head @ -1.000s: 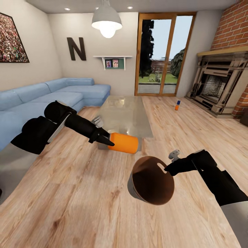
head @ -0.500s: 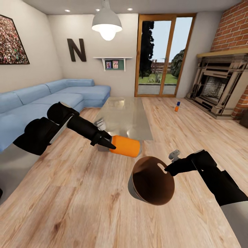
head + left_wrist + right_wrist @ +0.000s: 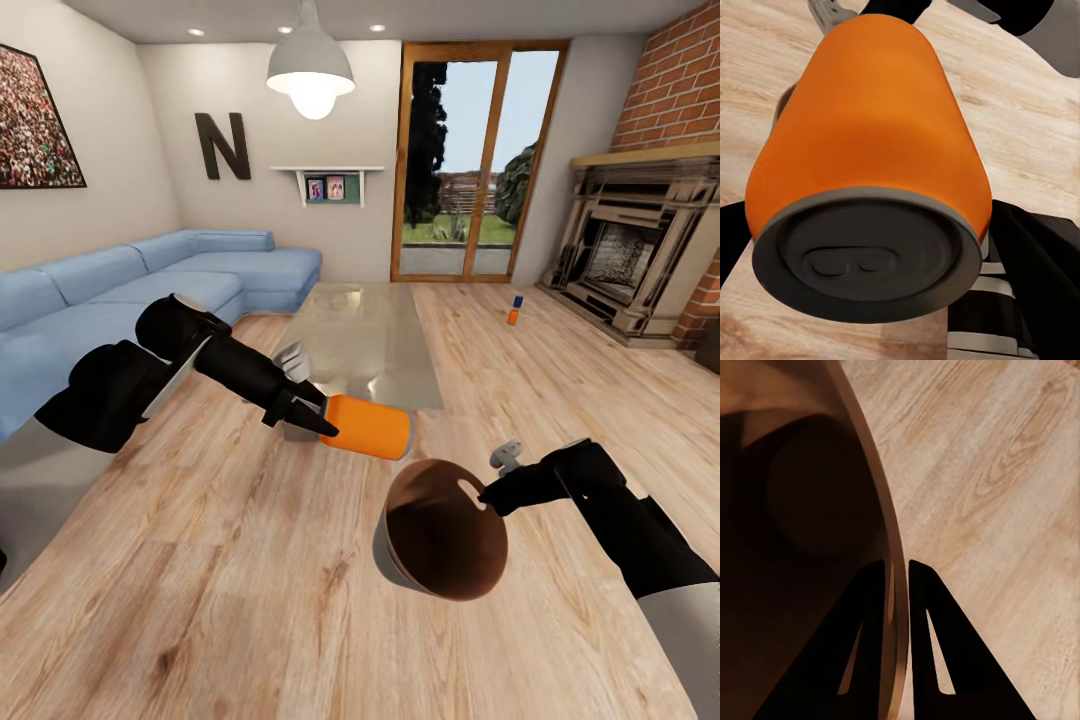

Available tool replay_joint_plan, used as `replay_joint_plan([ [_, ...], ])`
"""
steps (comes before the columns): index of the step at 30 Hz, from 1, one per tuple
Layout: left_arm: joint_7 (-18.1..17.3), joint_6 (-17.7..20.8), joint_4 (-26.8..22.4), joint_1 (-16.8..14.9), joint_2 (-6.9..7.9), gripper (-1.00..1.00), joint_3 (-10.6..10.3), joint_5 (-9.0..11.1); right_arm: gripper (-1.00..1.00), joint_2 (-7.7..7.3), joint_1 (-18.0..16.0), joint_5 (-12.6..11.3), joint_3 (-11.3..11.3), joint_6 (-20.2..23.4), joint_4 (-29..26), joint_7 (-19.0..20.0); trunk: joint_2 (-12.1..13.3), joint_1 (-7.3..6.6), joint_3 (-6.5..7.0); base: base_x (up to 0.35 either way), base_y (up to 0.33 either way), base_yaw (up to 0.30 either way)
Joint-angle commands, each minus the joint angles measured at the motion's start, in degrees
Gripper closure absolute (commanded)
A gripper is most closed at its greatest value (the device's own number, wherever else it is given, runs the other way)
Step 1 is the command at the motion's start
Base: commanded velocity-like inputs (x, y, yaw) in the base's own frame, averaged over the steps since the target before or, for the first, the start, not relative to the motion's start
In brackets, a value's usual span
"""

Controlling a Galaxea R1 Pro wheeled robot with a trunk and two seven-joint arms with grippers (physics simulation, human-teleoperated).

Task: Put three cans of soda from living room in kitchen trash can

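On the far left wall hangs a large letter "N" point(image 3: 222, 143). Nearer, the left hand point(image 3: 318, 423) is clamped on an orange soda can point(image 3: 367, 426), which lies sideways with its long axis pointing right toward the tilted trash can point(image 3: 446, 530). No label is readable on it. The right hand point(image 3: 484, 492) pinches the bin's rim. Two more cans point(image 3: 514, 308) stand far right on the floor, too small to read.

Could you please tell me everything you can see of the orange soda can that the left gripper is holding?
The orange cylindrical soda can has a smooth matte body and a dark grey end with an oval tab recess. It lies roughly horizontal in the air, clamped at one end by the left gripper, just above and beside the open mouth of the grey round bin. Nothing else touches it.
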Motion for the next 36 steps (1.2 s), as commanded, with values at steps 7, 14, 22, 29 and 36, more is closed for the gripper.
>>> replay_joint_plan([
  [7,0.0,0.0,-0.4,0.0,0.00,1.00,0.0,0.0,1.00,0.12,0.0,-1.2,0.1,0.6,0.0,0.4,0.0,0.00,0.01,0.000,0.000,0.000],
  [14,-0.2,0.0,-1.1,0.0,0.27,1.00,0.1,0.6,1.00,0.06,0.0,-1.2,0.3,0.6,0.0,0.4,0.0,0.00,0.01,0.000,0.000,0.000],
  [22,-5.3,0.0,-4.7,0.0,2.50,1.00,0.3,1.6,1.00,0.08,-0.1,-1.2,4.1,0.6,2.0,0.2,0.0,0.00,0.01,0.000,0.000,0.000],
  [29,-5.9,0.0,-5.3,0.0,2.87,1.00,0.0,1.4,1.00,0.12,-0.1,-1.1,4.3,0.6,2.3,0.1,0.0,0.00,0.01,0.000,0.000,0.000],
  [36,-5.4,0.0,-5.0,0.1,2.32,1.00,-0.4,0.8,1.00,0.19,-0.2,-1.1,4.3,0.6,2.3,0.1,0.0,0.00,0.01,0.000,0.000,0.000],
])
